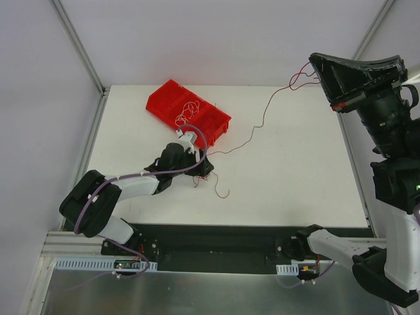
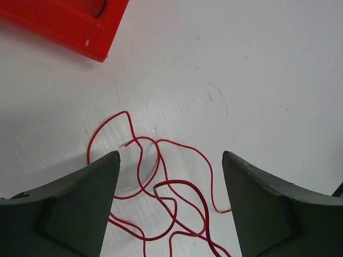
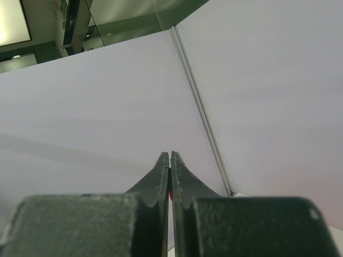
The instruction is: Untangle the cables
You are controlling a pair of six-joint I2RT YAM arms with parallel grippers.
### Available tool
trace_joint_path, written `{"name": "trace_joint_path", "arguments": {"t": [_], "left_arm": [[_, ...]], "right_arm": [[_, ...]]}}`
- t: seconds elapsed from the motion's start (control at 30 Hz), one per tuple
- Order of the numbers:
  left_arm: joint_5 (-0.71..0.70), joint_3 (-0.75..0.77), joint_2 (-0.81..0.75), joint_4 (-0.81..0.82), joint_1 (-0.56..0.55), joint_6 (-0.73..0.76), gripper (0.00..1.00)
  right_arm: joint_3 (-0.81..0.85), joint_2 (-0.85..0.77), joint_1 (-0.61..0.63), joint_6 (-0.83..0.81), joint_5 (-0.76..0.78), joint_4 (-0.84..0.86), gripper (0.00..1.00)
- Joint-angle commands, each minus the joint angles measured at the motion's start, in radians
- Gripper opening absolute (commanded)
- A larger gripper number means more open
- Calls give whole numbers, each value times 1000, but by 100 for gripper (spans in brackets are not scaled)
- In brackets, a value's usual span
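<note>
A long red cable (image 1: 262, 118) runs from my right gripper (image 1: 316, 64), raised high at the back right, down to a loose red tangle (image 1: 220, 187) on the white table. The right gripper (image 3: 170, 156) is shut, and a sliver of red cable (image 3: 170, 194) shows between its fingers. My left gripper (image 1: 205, 172) hovers low over the tangle, just in front of the bin. In the left wrist view it (image 2: 170, 155) is open, with the red loops (image 2: 176, 181) lying on the table between its fingers, untouched. A faint clear strand (image 2: 126, 143) lies among them.
A red compartment bin (image 1: 157, 102) sits at the back left of the table and holds more thin whitish and red wires (image 1: 189, 108). Its corner (image 2: 99, 45) shows just beyond the left gripper. White enclosure walls surround the table.
</note>
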Motion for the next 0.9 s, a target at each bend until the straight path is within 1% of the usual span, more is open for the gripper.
{"name": "trace_joint_path", "arguments": {"t": [0.0,0.07,0.1,0.2,0.3,0.4,0.47,0.6,0.7,0.77,0.87], "left_arm": [[-55,10,-48,-30,31,42,74],[-70,-1,-48,-62,72,21,68],[-85,-3,-46,-87,90,6,67],[-96,-21,-60,-127,150,-36,69],[-144,-24,-75,-194,182,-59,70],[-164,-21,-87,-228,199,-65,76],[-202,-16,-100,-248,206,-68,80],[-234,-6,-113,-282,221,-71,84],[-230,2,-115,-296,242,-79,82],[-257,5,-120,-322,258,-97,81],[-277,4,-127,-363,308,-131,81]], "right_arm": [[26,10,5,-54,50,40,0],[71,18,5,-81,62,25,0],[100,24,3,-93,70,12,0],[183,33,5,-143,105,-32,0],[213,15,3,-184,143,-32,0],[221,-5,5,-210,165,-23,0],[218,-15,5,-216,165,-21,0],[209,-30,5,-248,189,-29,0],[201,-47,5,-287,220,-34,0],[197,-57,3,-317,234,-41,0],[215,-70,3,-388,281,-63,0]]}}
